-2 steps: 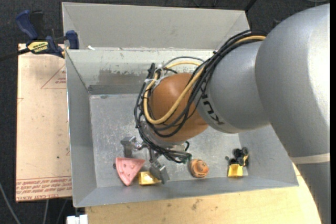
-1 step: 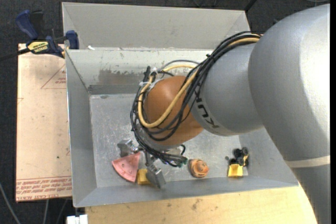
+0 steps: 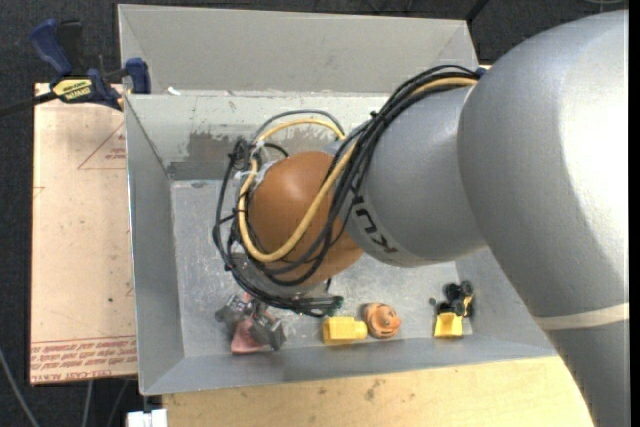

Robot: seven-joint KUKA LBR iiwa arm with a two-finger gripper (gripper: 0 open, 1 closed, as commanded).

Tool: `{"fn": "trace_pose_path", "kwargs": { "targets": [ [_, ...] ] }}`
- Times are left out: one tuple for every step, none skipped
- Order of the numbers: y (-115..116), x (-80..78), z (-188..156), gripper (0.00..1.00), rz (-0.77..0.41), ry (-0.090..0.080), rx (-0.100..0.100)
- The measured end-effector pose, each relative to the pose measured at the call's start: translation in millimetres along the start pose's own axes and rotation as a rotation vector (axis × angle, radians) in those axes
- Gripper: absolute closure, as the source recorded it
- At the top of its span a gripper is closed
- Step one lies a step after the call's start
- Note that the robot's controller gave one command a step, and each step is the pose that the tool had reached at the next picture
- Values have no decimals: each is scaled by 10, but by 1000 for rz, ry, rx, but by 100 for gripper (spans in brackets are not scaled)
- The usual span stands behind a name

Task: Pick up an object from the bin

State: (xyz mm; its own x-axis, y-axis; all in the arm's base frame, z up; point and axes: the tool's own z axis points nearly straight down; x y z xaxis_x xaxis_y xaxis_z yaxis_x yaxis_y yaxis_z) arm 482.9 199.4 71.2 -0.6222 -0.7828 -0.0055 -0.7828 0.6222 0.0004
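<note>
— Where do you have the arm?

— My grey arm [image 3: 500, 175] reaches in from the right, and its thick last link slants down toward the lower left.

— And the wrist?

— I see the rounded orange cover [image 3: 290, 210] on my wrist, turned up toward the camera. Black and yellow cables [image 3: 345, 150] run along the arm's upper side and loop around the cover.

— The pincer?

— My pincer [image 3: 255, 320] hangs just below the cover, at the arm's lowest end, pointing down. The cover and cable loops hide part of it from me.
</note>
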Motion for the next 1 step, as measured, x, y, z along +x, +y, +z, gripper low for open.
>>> {"fn": "trace_pose_path", "kwargs": {
  "targets": [
    [-2,1,0,100,0,0,0]
  ]
}}
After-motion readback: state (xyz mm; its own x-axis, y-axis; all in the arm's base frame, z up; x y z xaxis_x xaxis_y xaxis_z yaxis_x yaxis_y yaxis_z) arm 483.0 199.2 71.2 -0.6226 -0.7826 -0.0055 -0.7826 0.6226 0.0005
